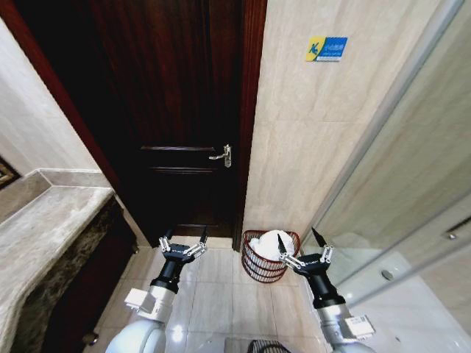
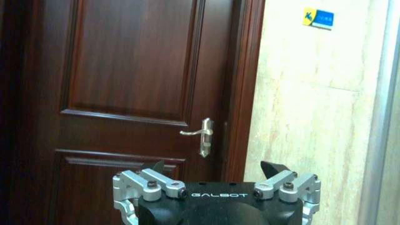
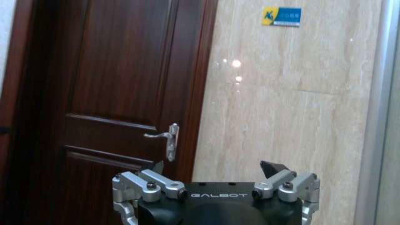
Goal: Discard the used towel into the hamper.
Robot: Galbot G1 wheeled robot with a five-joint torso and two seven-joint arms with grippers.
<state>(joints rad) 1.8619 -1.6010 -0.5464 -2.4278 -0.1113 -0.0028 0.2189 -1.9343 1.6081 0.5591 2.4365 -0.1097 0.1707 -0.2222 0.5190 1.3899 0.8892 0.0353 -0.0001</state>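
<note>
**Towel in the hamper, both hands open before a bathroom door**

Across the upper centre of the head view stands a dark wooden door (image 1: 173,110), its metal lever handle (image 1: 222,154) near its right edge at mid-frame. Right of the door runs a beige tiled wall (image 1: 309,132) bearing a small blue-and-yellow sign (image 1: 327,48) in the upper right. A stone counter (image 1: 40,228) fills the lower left, and a glass shower panel (image 1: 412,220) slants down the right side. On the pale floor tiles (image 1: 217,294) at lower centre, against the wall by the door frame, sits the hamper (image 1: 266,263), a reddish-brown wire basket with a white towel (image 1: 271,241) bundled inside. The left hand (image 1: 184,240) hovers to the left of the hamper, its fingers spread apart and holding nothing. The right hand (image 1: 307,244) hangs just beside the hamper's right rim, likewise spread and holding nothing.
</note>
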